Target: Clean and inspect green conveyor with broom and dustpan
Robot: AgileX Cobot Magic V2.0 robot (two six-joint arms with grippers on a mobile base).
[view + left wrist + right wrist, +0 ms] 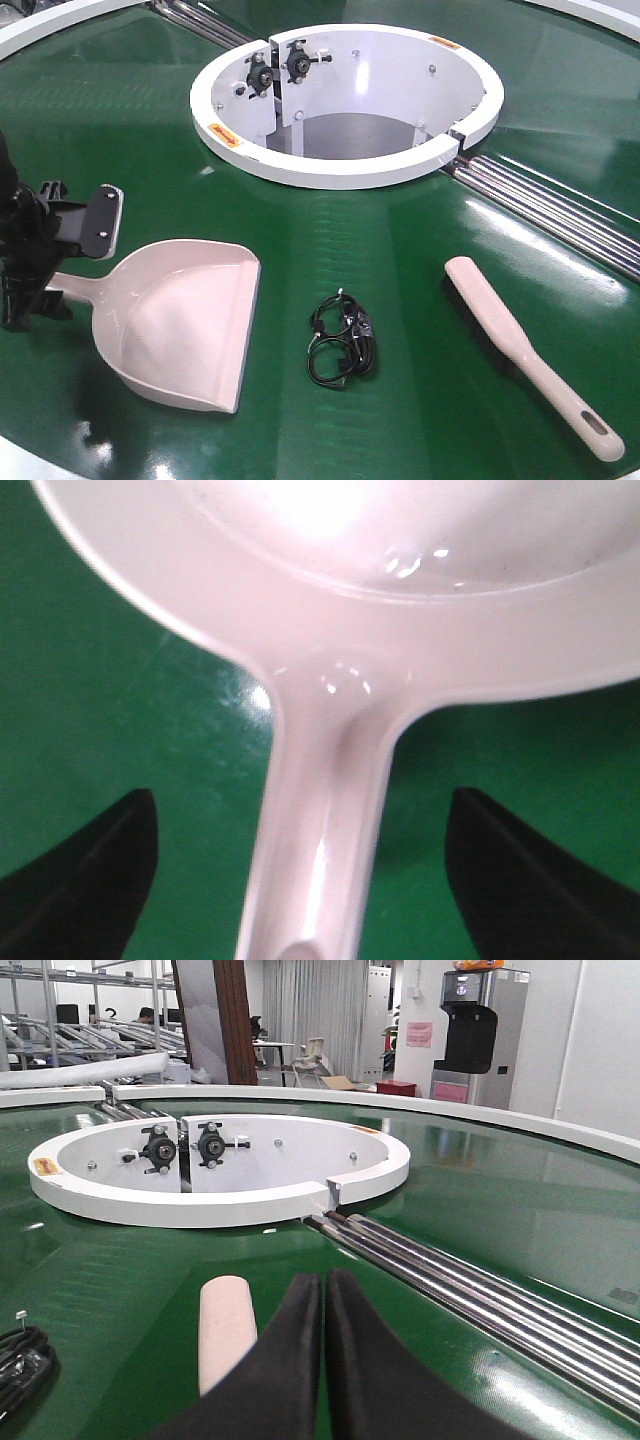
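Straddling handle of beige plastic scoop-shaped dustpan, left gripper jaws spread, neither touching it. Jaws of right gripper pressed together; slim beige plastic broom just left, on glossy dark-green conveyor.

Green conveyor carries dustpan, broom; black tangle between them, possibly cable.

The green conveyor is glossy dark green, streaked with pale reflections. At 12 o'clock its central ring is white, with small orange-yellow labels and black fittings inside. Steel rollers show as silver-grey stripes at 2 o'clock. The dustpan, at 8 o'clock, is plain pinkish beige; the broom, at 4 o'clock, matching beige with black bristles. The cable bundle at 6 o'clock is black, like the left gripper and right gripper
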